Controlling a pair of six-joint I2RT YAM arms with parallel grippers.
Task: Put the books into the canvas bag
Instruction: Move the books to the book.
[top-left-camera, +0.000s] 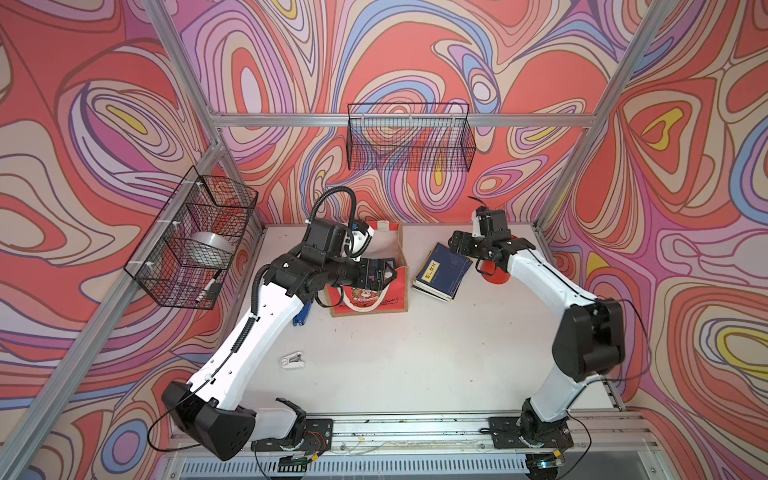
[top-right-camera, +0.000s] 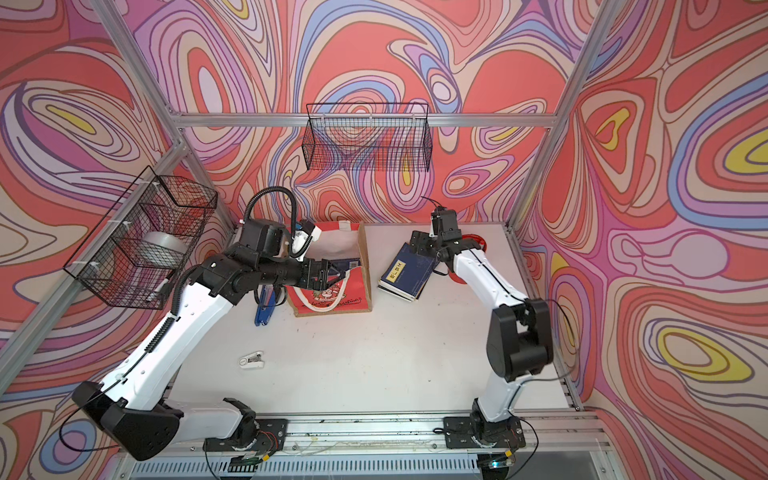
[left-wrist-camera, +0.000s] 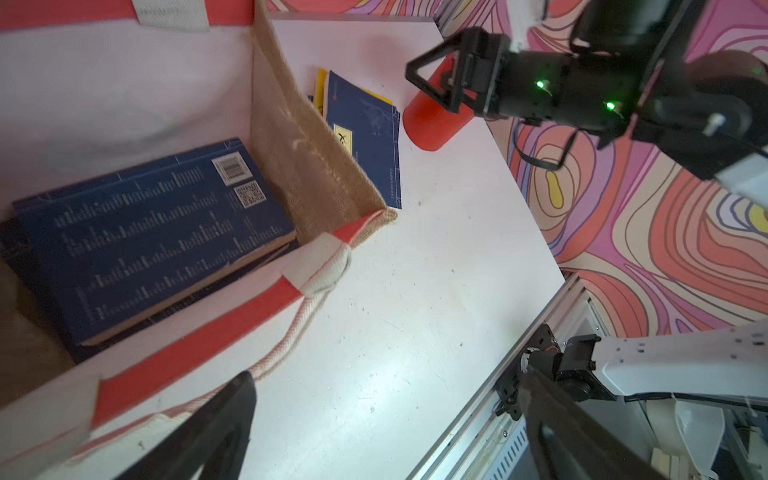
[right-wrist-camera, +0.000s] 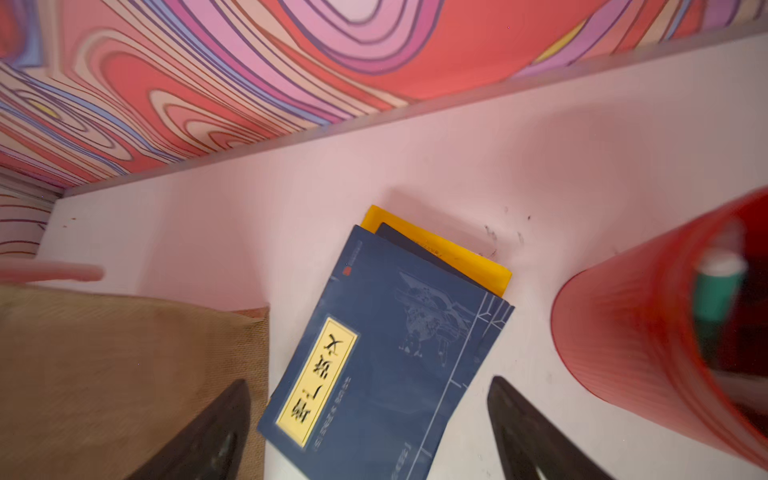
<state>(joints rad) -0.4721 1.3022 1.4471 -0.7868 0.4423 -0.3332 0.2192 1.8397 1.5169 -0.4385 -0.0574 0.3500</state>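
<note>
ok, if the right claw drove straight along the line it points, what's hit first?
Most likely the top navy book lying on the table: its cover sits between the fingers of the open right claw in the wrist view. The gap to it is unclear.

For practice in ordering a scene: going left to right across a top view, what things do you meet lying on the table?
small white stapler → canvas bag → stack of books → red cup
</note>
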